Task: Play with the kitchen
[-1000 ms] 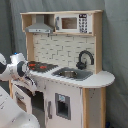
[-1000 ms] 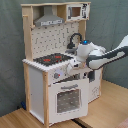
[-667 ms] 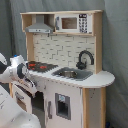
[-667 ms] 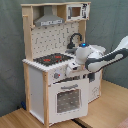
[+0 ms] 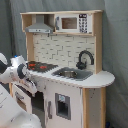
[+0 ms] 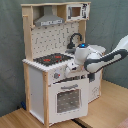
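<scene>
Second exterior view shows the kitchen (image 6: 55,75) standing on a wooden floor (image 6: 107,107) before a grey-green curtain (image 6: 10,50), its oven door (image 6: 69,99) with the window facing the camera. On top sit the black-red hob (image 6: 51,59) and, further along, the black faucet (image 6: 75,40); above them hang the grey hood (image 6: 49,20) and a small microwave (image 6: 75,11) on the upper shelf. The white arm (image 6: 107,57) reaches in from the second exterior view's right, and its gripper (image 6: 70,71) sits at the front edge of the countertop, just above the oven door. Its fingers are closed or closing, but whether they hold anything cannot be told. In the first exterior view the arm (image 5: 15,72) enters from the first exterior view's left, close to the hob (image 5: 41,65), with the sink (image 5: 72,74) beside the faucet (image 5: 85,59).
</scene>
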Tool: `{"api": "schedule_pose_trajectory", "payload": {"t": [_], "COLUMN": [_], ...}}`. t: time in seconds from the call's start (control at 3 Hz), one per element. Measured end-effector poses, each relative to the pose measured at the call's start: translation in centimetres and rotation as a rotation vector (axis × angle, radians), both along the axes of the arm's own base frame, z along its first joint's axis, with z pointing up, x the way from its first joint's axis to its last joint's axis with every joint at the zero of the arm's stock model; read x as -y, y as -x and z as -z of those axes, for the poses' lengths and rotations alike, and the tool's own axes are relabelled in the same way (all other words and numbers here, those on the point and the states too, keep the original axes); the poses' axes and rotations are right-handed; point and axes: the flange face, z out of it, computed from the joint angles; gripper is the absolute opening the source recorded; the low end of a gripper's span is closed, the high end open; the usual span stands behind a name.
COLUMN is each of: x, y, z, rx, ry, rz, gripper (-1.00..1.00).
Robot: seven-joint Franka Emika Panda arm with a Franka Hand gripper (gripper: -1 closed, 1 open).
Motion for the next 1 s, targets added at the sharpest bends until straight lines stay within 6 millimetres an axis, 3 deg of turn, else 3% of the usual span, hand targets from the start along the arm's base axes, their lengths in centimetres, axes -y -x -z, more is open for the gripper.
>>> {"api": "schedule_pose_trajectory", "payload": {"t": [0.33, 0.67, 1.0], "x": [-0.4, -1.6, -1.4], "y": [-0.4, -0.3, -0.7], "z": [-0.1, 1.6, 3.7], "rx": [0.004, 0.005, -0.027], "ry": [-0.004, -0.004, -0.016], "rz": [-0.004, -0.03, -0.001], "gripper": [-1.0, -1.0, -1.0]}}
